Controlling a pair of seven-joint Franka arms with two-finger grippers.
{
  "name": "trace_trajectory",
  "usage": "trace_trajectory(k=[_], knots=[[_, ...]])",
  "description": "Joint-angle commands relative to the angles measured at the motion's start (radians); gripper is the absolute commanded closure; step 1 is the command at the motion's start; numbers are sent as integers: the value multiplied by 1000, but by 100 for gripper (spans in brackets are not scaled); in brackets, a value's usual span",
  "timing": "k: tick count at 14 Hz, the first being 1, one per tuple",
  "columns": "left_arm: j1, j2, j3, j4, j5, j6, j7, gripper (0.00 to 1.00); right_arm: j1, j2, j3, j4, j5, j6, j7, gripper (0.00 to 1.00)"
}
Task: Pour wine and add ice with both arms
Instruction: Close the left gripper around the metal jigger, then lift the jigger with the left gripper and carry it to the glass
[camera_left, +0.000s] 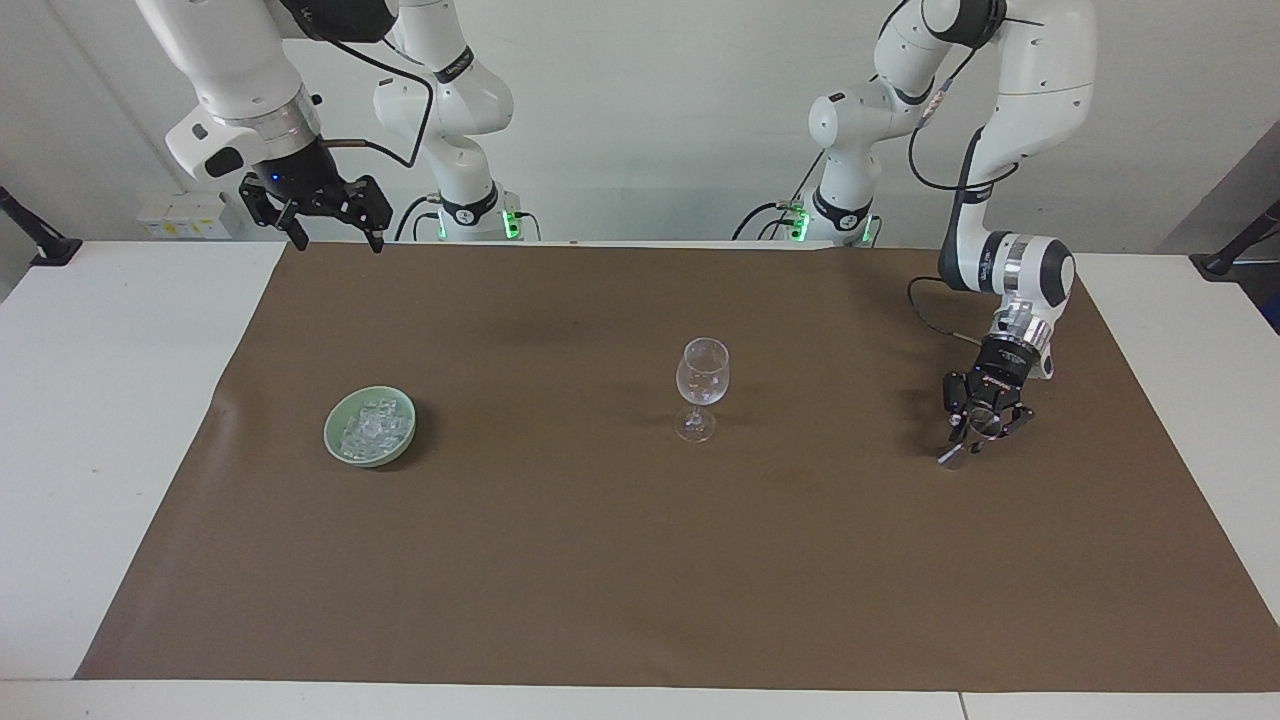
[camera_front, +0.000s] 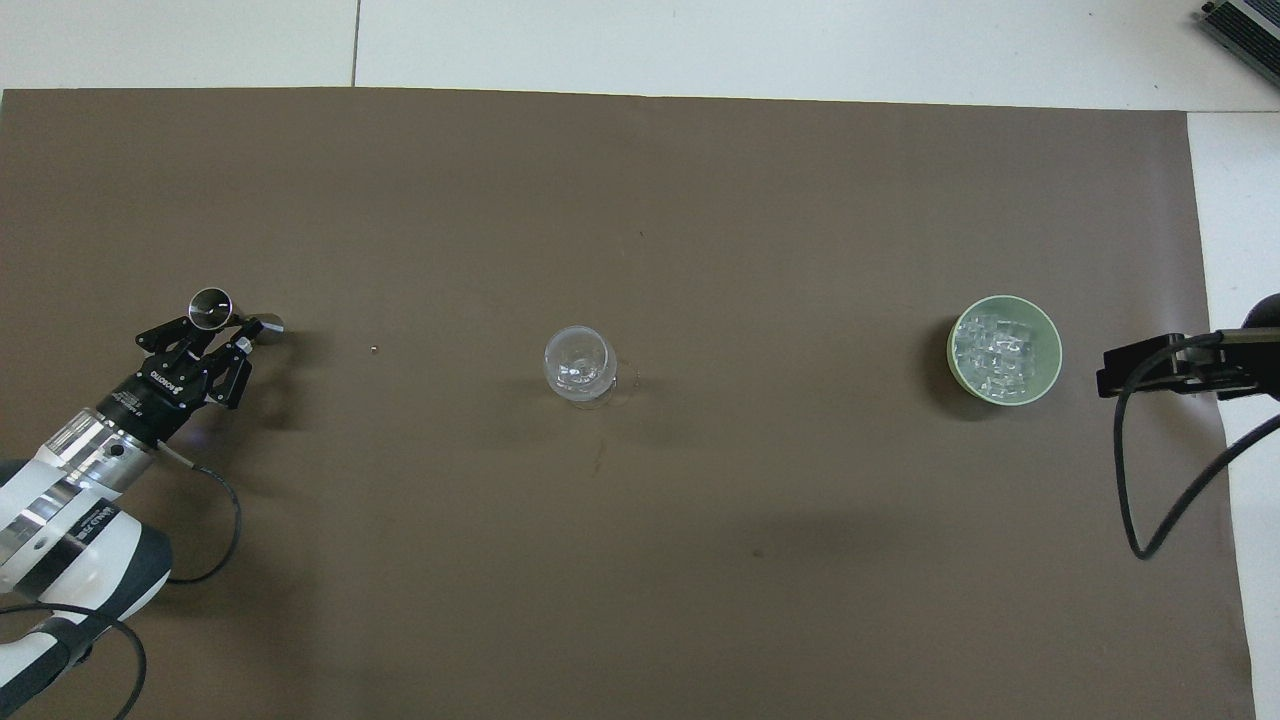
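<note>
Clock set flat on the worktop (camera_left: 120, 400): glass is the hub, 12 points away from the robots, 6 toward them.

White worktop, with a brown mat (camera_left: 600, 560) covering most of it.

Right arm (camera_left: 240, 90) waits. The right pincer (camera_left: 335, 235) is spread wide and holding nothing. It is up in the air over the mat's right edge, around 3 o'clock.

Left arm (camera_left: 1010, 270) is bent down low. The left pincer (camera_left: 972, 437) is at 9 o'clock, right at the jigger. It is clamped on the jigger.

A pale green bowl (camera_left: 330, 440) sits on the mat at 3 o'clock, well apart from the glass.

The stemmed glass (camera_left: 702, 375) stands upright mid-mat with nothing touching it. I can't tell what, if anything, is in it.

A small metal jigger (camera_left: 950, 455) is at 9 o'clock, lower end just off the mat and looking tilted.

The ice (camera_left: 372, 428) is a heap of little clear cubes in the bowl at 3 o'clock.

Handling, my read: the cubes are light and hard but slick, and likely to squirt out of a pinch. They are loosely heaped, so a neighbour may shift or ride up with the one taken.
- Take one cube off the top of the heap.
- Grip it across two flat faces, not the corners, with a gentle squeeze.
- The right pincer is the nearer one for this.
- The glass is thin and top-heavy, so release low over the rim, no bump.
</note>
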Motion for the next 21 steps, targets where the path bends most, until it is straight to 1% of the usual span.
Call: trace_trajectory(k=[1, 2, 9, 11, 12, 13, 14, 15, 19, 21], knots=[[-27, -26, 5, -27, -38, 31, 26, 67, -5, -9, 2, -1, 7, -12, -29, 0], [-25, -26, 5, -25, -38, 32, 26, 69, -5, -9, 0, -1, 7, -12, -29, 0], [-13, -24, 9, -25, -38, 35, 26, 69, -5, -9, 0, -1, 7, -12, -29, 0], [-13, -24, 9, -25, -38, 37, 27, 71, -5, -9, 2, -1, 7, -12, -29, 0], [-12, -24, 9, -25, -38, 35, 27, 75, -5, -9, 0, -1, 7, -12, -29, 0], [-10, -24, 9, -25, -38, 35, 27, 84, -5, -9, 2, -1, 7, -12, -29, 0], [-10, -24, 9, -25, -38, 35, 27, 97, -5, -9, 2, -1, 7, -12, -29, 0], [-9, -26, 9, -25, -38, 32, 27, 100, -5, -9, 0, -1, 7, -12, -29, 0], [18, -33, 10, -4, -34, 15, 12, 100, -5, -9, 0, -1, 7, -12, -29, 0], [-4, -71, 9, -4, -31, 32, 12, 100, -5, -9, 0, -1, 7, -12, -29, 0]])
